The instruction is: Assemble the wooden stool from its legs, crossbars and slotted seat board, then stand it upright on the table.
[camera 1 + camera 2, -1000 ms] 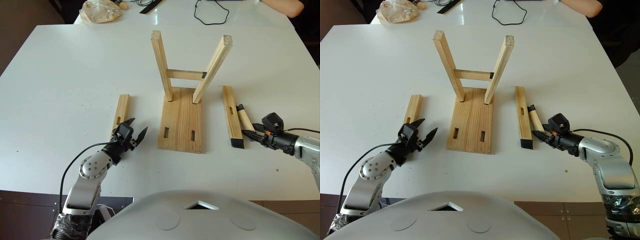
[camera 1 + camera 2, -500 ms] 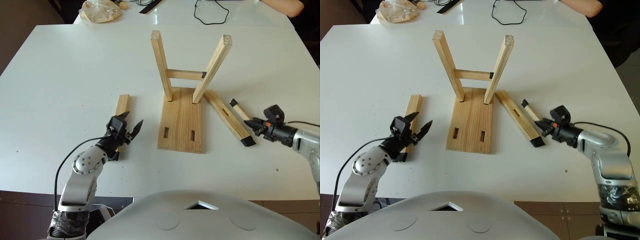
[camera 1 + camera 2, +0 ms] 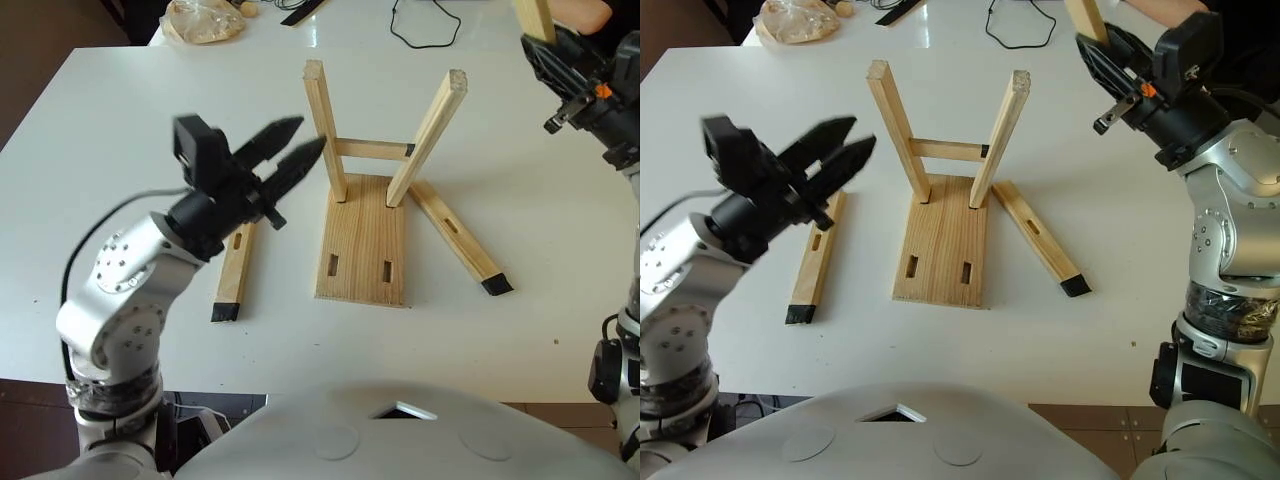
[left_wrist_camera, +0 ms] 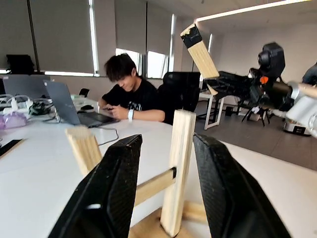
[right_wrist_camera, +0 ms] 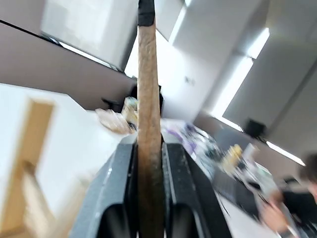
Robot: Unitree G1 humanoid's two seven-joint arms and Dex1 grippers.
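Probably the crossbar [image 3: 1085, 18] is light, stiff and rather smooth, so it is best taken near its middle, across the narrow sides. The right hand [image 3: 1102, 55] is closed on it, high over the far right of the bench [image 3: 90, 120]. Its top end is cut off in the head views. The left hand [image 3: 305, 137] hangs open beside the upright legs [image 3: 325, 130] in the seat board [image 3: 362, 250]. One loose leg [image 3: 235, 270] lies on the left and another [image 3: 455, 238] on the right. I cannot tell how deep the joints sit.

four legs [image 3: 322, 130], two upright, two lying flat; two crossbars [image 3: 372, 150]; one seat board [image 3: 362, 250].
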